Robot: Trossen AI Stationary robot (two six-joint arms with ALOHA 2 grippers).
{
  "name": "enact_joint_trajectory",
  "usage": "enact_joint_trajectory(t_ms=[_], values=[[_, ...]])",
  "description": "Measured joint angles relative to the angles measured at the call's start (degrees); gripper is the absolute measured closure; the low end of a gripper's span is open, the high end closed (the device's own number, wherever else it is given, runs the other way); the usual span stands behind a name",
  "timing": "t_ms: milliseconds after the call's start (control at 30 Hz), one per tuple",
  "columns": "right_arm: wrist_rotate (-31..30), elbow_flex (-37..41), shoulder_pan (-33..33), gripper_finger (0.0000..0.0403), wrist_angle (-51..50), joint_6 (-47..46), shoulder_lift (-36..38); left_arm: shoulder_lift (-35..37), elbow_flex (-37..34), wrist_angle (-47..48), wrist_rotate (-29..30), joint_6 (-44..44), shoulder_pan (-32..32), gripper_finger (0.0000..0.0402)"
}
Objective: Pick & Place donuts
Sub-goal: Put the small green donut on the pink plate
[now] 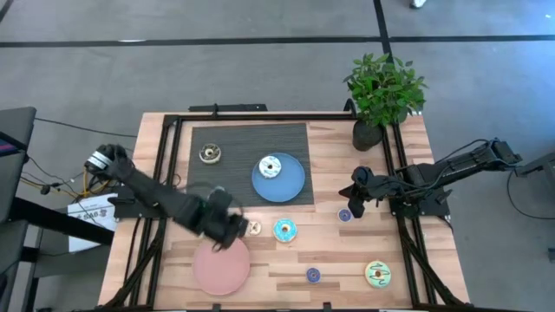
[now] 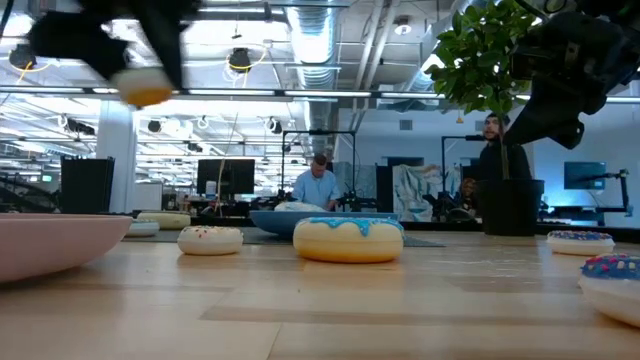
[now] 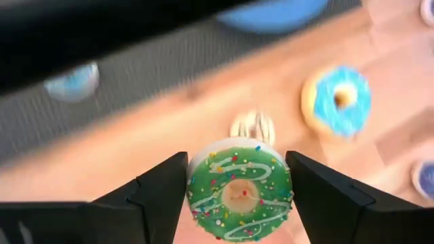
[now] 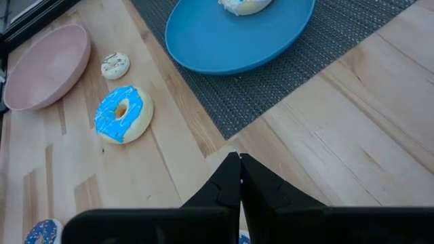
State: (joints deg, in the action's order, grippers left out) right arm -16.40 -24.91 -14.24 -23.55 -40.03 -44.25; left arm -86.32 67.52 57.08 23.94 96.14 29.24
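The left gripper (image 3: 237, 186) grips a green donut (image 3: 239, 188) above the pink plate (image 1: 220, 267); the right gripper (image 4: 239, 177) sits closed, empty.

- A blue-iced donut (image 2: 348, 239) sits on the wooden table (image 2: 320, 310), centre.
- A small cream donut (image 2: 210, 239) lies left of it.
- The pink plate's (image 2: 50, 243) rim shows far left.
- A potted plant (image 2: 500, 110) stands at the right.
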Motion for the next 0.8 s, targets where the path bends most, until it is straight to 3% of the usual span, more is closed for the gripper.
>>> enact_joint_trajectory(t_ms=[200,400,533,800], values=[[0.0,0.0,0.0,0.0403,0.0,-0.01,0.01,-0.07,-4.86,-1.46,-5.22,16.92,9.43,0.0162],[0.5,0.0,0.01,0.0403,-0.02,-0.03,0.01,-0.07,-8.51,-1.86,-12.41,27.5,14.86,0.0162],[1.67,0.0,0.02,0.0403,0.0,-0.04,0.02,-2.34,-8.91,-2.52,-14.35,28.81,17.01,0.0162],[1.9,-0.02,0.0,0.0403,-0.13,-0.04,0.0,-10.51,-8.96,-3.45,-20.54,23.36,17.39,0.0162]])
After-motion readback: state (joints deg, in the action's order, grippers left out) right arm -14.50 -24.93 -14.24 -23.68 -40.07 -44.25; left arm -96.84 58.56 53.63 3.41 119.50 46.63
